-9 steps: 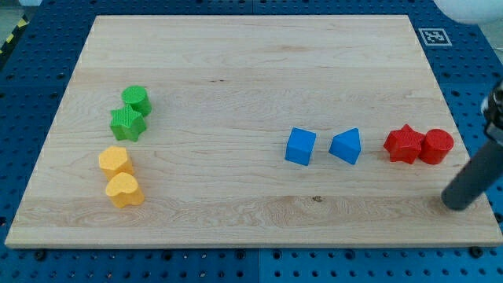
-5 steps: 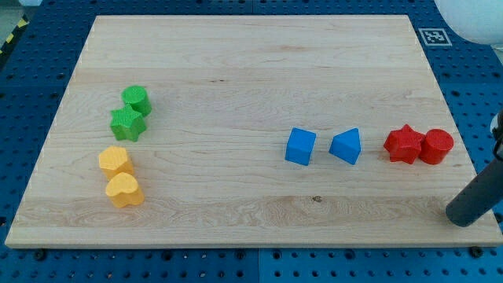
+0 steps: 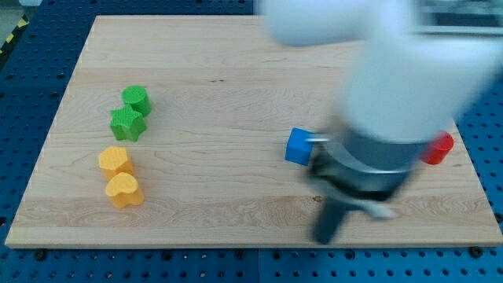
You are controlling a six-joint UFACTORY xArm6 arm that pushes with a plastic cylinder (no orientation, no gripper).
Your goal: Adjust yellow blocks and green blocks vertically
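Two green blocks stand at the view's left: a round one (image 3: 137, 99) and a star-shaped one (image 3: 127, 123) just below it, touching. Below them are two yellow blocks, touching: one (image 3: 115, 161) on top and a heart-shaped one (image 3: 124, 190) under it. The four form a rough column. My tip (image 3: 324, 238) is near the board's bottom edge, right of centre, far from the green and yellow blocks. The arm above it is large and blurred.
A blue cube (image 3: 298, 146) sits right of centre, partly behind the arm. A red block (image 3: 440, 148) shows at the right edge of the arm. The arm hides other blocks between them. The wooden board (image 3: 220, 55) lies on a blue pegboard.
The arm has swung in from the view's right and now covers the board's right half. My tip moved left along the bottom edge. The blocks have not moved.
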